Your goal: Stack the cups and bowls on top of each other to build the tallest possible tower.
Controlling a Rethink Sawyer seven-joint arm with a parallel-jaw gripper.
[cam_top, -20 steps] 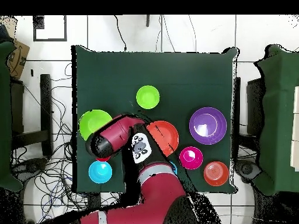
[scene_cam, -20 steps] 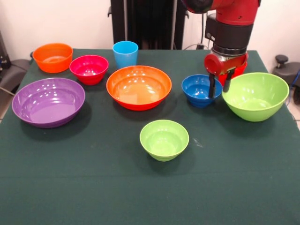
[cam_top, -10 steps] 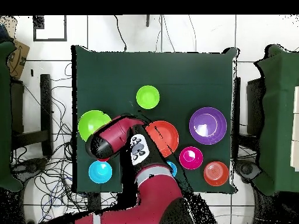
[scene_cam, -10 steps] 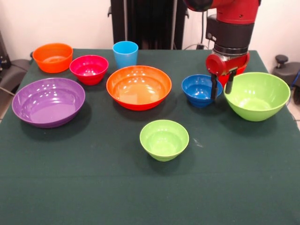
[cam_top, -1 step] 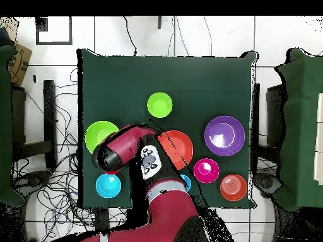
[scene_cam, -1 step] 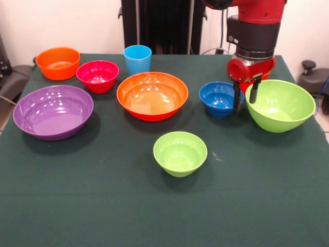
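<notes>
Every bowl stands upright with its mouth up, spread singly over the green table [scene_cam, -1 step: 103, 206]; none is nested in another. In the front view the large lime green bowl [scene_cam, -1 step: 280, 105] sits at the right. The dark blue bowl [scene_cam, -1 step: 220, 99] is just beside it on the left. The large orange bowl [scene_cam, -1 step: 152, 95] is at the middle, the small lime green bowl [scene_cam, -1 step: 180, 153] nearer the camera in front of it, and the large purple bowl [scene_cam, -1 step: 53, 111] at the left. Behind the purple one stand the small orange bowl [scene_cam, -1 step: 58, 63] and the magenta-red bowl [scene_cam, -1 step: 97, 75], close together. The light blue cup [scene_cam, -1 step: 137, 59] stands upright, long axis vertical, behind the large orange bowl.

The pincer hangs from the red and black arm [scene_cam, -1 step: 254, 31], pointing straight down. Its two black fingers [scene_cam, -1 step: 254, 91] are wide apart and straddle the left rim of the large lime green bowl: one finger is inside the bowl, the other outside, between that bowl and the dark blue one. Whether they press the rim cannot be told for sure.

From overhead, a light blue bowl [cam_top, -1 step: 108, 185] lies by the table's edge near the arm, which hides the pincer.
</notes>
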